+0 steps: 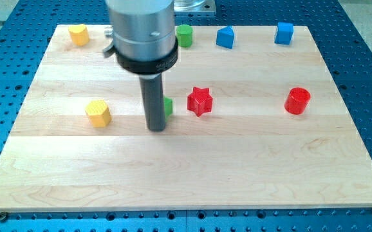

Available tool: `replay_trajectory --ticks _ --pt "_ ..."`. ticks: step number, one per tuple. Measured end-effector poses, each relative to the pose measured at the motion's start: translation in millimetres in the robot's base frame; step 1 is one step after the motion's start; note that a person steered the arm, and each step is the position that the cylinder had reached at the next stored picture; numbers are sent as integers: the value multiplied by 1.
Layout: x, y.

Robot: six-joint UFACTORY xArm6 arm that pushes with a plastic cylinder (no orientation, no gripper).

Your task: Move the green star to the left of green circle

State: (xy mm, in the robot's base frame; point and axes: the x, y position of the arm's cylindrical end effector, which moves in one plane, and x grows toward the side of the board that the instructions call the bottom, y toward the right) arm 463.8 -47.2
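The green circle (pixel 184 35) is a short cylinder near the view's top, just right of the arm's grey housing. The green star (pixel 168 106) is mostly hidden behind my rod; only a sliver of green shows at the rod's right side, so its shape cannot be made out. My tip (pixel 156 127) rests on the board at the middle left, touching or very close to the green star's near side. The red star (pixel 199 100) lies just right of the green star.
A yellow block (pixel 98 113) lies left of my tip. Another yellow block (pixel 78 34) sits at the top left. Two blue blocks (pixel 224 37) (pixel 284 33) stand along the top. A red cylinder (pixel 297 100) is at the right. The wooden board (pixel 186 187) rests on a blue perforated table.
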Motion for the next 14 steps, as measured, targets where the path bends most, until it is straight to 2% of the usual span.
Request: replay_trajectory --ticks 1,2,3,4,6,7,10,11,12,13,14 --pt "-91 0" --pt "-115 0" --pt "-89 9" --pt "-103 56" --pt "-149 49" --pt "-137 42" --pt "-143 90" --pt "-157 7" --pt "-143 -8" --pt "-100 -31" --pt "-118 -48"
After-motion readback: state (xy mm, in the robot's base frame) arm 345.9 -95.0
